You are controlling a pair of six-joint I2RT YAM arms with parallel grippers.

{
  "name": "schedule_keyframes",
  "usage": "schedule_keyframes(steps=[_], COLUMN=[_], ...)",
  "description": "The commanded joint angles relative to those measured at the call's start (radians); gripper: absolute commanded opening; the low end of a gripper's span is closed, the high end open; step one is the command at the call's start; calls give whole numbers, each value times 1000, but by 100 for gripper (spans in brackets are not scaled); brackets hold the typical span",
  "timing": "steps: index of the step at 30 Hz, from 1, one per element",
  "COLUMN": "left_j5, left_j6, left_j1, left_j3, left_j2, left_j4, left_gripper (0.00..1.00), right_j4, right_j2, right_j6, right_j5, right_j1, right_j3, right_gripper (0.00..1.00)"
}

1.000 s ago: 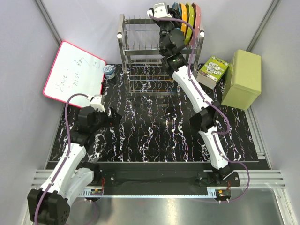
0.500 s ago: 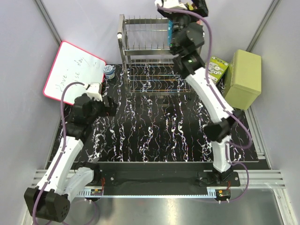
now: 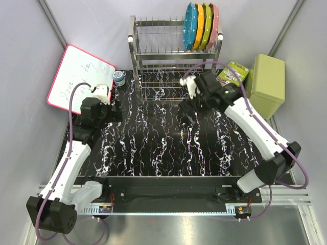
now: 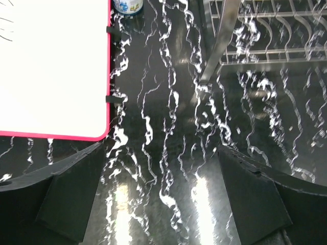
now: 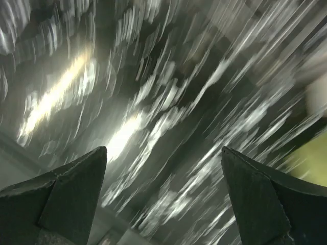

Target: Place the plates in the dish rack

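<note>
Several plates stand on edge side by side in the right end of the dish rack's top tier: blue, orange, yellow-green and pink. My right gripper hangs well above the black marbled table in front of the rack, well below the plates. Its wrist view is motion-blurred, but the right gripper is open with only table between its fingers. My left gripper hovers at the table's left; in its wrist view the left gripper is open and holds nothing, the rack's leg ahead to the right.
A red-framed whiteboard leans at the left, with a small tin beside it near the rack's left foot. A pale green box and a printed packet sit to the right of the rack.
The right arm has left the rack's top tier and swung down to well above the table in front, jaws open. The blue plate now stands free beside the others. The left arm shifted slightly back.
</note>
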Motion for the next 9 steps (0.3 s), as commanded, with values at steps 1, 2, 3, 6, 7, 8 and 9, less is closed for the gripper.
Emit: schedule_keyframes(steps=[1,2,3,6,7,8,9], left_j5=[6,4,1,1,12,20,30], left_j6=[79,86,86,123,126,123,123], left_j1=[3,3,5,3,3,3,3], left_j3=[70,70,67,47,37,34,29], left_j2=[2,1,-7,-25,-27,-28,-27], left_j4=[-42,-53,-62,-70,-71,-71,-70], left_gripper=[99,99,99,99,99,99,99], right_j4=[-111,-112,-120,-163,-172,-164,-149], right_j2=[-92,-100,-104,-111,-114,-121,-132], right_j6=[318,326,341,321,321,324,315], right_j5=[59,93,155,196,203,209,213], right_j1=[-2,-2,-2,-2,-2,-2,0], right_j3=[-151,-150,-142,-107,-111,-122,-163], right_gripper=[100,100,100,100,100,100,100])
